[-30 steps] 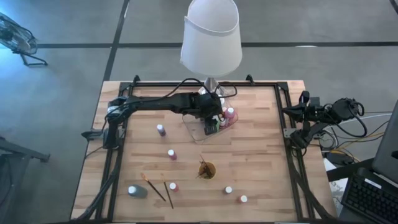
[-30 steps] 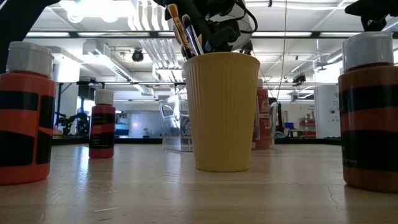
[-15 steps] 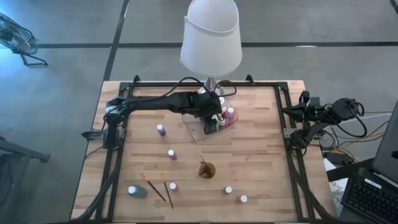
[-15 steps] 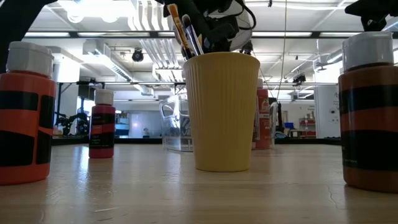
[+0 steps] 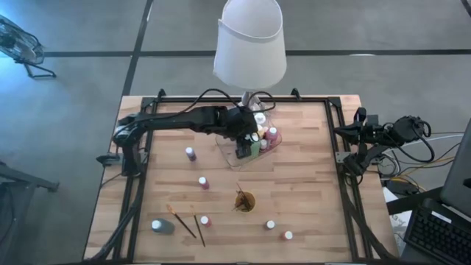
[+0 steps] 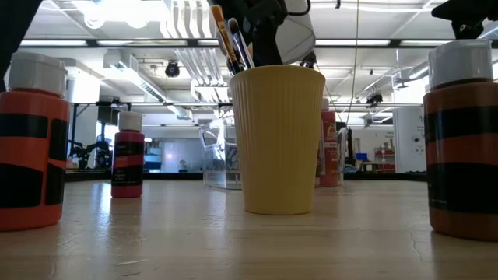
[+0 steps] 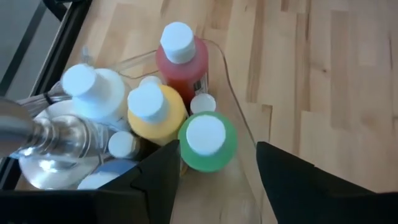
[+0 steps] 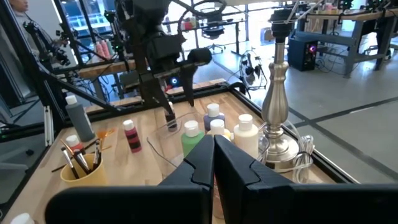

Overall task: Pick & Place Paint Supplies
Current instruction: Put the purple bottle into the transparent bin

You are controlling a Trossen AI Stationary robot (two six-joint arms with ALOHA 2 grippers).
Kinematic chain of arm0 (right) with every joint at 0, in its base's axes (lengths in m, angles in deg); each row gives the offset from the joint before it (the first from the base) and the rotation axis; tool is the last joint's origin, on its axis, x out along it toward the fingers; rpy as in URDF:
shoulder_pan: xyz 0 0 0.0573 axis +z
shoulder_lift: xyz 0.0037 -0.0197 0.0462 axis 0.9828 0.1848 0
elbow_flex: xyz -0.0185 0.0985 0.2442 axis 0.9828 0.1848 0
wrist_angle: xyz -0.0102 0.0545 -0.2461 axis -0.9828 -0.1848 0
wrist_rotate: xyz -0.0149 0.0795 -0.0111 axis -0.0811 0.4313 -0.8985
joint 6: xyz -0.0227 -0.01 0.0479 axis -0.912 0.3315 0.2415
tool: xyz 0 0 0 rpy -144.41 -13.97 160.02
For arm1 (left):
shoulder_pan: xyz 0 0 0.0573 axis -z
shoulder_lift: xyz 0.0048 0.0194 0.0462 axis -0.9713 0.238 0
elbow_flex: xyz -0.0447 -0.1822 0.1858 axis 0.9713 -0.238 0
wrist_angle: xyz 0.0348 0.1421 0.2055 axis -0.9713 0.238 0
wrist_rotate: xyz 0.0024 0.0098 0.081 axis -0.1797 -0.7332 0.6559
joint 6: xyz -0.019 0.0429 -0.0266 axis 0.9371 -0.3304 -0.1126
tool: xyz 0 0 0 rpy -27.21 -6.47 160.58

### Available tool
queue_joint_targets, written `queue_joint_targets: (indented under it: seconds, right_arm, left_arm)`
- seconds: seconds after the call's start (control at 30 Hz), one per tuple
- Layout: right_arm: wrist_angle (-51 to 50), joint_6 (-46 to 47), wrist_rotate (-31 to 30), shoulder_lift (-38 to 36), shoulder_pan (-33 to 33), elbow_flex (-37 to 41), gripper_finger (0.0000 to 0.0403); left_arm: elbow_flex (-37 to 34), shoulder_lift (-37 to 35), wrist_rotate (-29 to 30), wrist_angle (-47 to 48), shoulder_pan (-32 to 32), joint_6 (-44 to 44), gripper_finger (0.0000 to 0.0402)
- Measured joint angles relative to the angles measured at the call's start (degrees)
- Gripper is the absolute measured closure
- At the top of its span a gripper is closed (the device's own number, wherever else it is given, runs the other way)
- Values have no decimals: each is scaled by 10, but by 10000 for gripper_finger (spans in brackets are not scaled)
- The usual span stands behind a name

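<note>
Upright green bottle (image 7: pixel 207 142) beside yellow bottle (image 7: pixel 155 112) and red bottle (image 7: pixel 181 57); others scattered.

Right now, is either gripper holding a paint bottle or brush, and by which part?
Nothing is held. The left gripper hangs open above the green bottle in the clear tray, fingers clear of it. The right gripper is shut and empty at the table's right edge.

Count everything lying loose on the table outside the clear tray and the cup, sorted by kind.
Paint bottles: 6
Brushes: 2
Total: 8
</note>
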Motion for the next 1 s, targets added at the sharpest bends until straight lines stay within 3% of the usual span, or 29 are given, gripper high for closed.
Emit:
queue_joint_targets:
  seconds: [0.27, 0.5, 1.0]
  right_arm:
    - [0, 0, 0, 0, 0, 0, 394]
    - [0, 0, 0, 0, 0, 0, 394]
    - [0, 0, 0, 0, 0, 0, 394]
  left_arm:
    - [0, -32, 3, 41, 30, 17, 188]
    - [0, -70, 70, 95, 81, 35, 189]
    - [0, -136, 147, 270, 235, 193, 189]
